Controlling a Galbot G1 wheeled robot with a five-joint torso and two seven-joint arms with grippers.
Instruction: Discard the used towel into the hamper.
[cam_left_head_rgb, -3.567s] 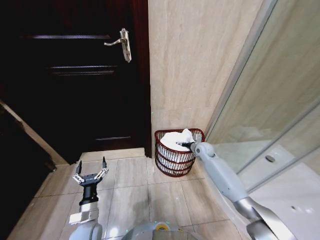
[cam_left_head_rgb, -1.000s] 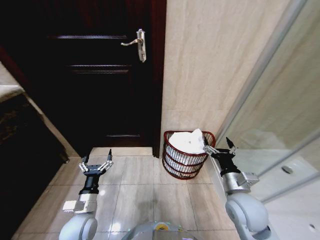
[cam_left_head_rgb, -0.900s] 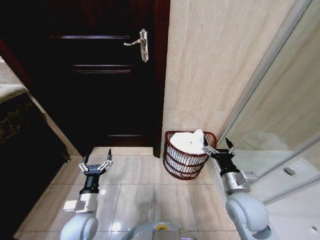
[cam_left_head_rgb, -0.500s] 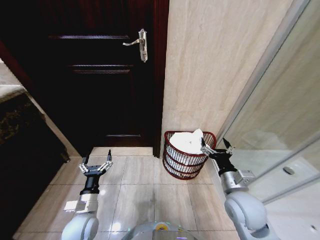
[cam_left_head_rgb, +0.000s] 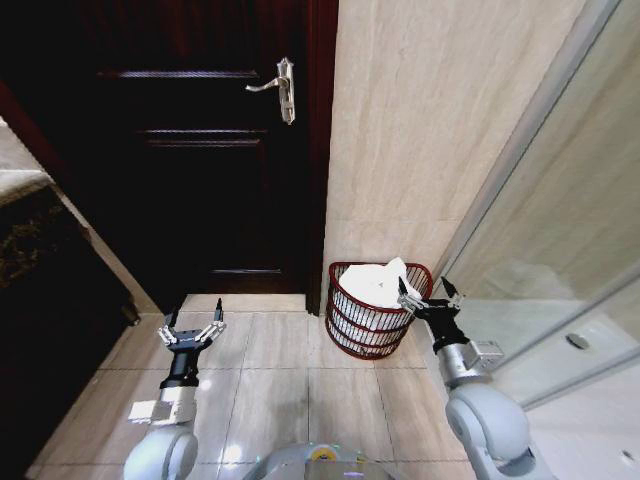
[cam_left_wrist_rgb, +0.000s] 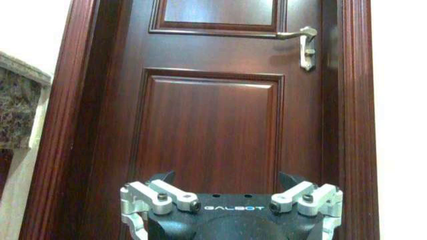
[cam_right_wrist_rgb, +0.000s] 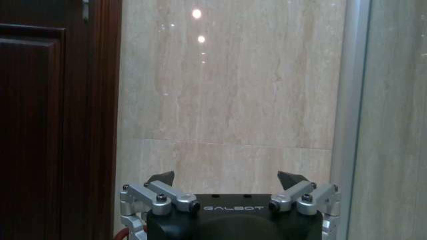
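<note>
Since the white towel (cam_left_head_rgb: 378, 283) lies heaped inside the hamper (cam_left_head_rgb: 375, 321) against the tiled wall, the right gripper (cam_left_head_rgb: 421, 291) hangs empty with its fingers spread wide, just beside the basket's rim, while the left gripper (cam_left_head_rgb: 191, 330), equally open and holding nothing, idles above the floor facing the dark door (cam_left_head_rgb: 190, 150).

Both arms are pale grey with rounded, smooth shells, each narrowing to a black wrist section with a small silver block on its side. The left gripper (cam_left_head_rgb: 192, 331) and right gripper (cam_left_head_rgb: 422, 293) have black bodies marked "GALBOT" in white, silver metal finger links with dark screws, and thin black pointed tips. At the bottom edge sits a rounded grey body part with what may be a small yellow-green mark.
</note>
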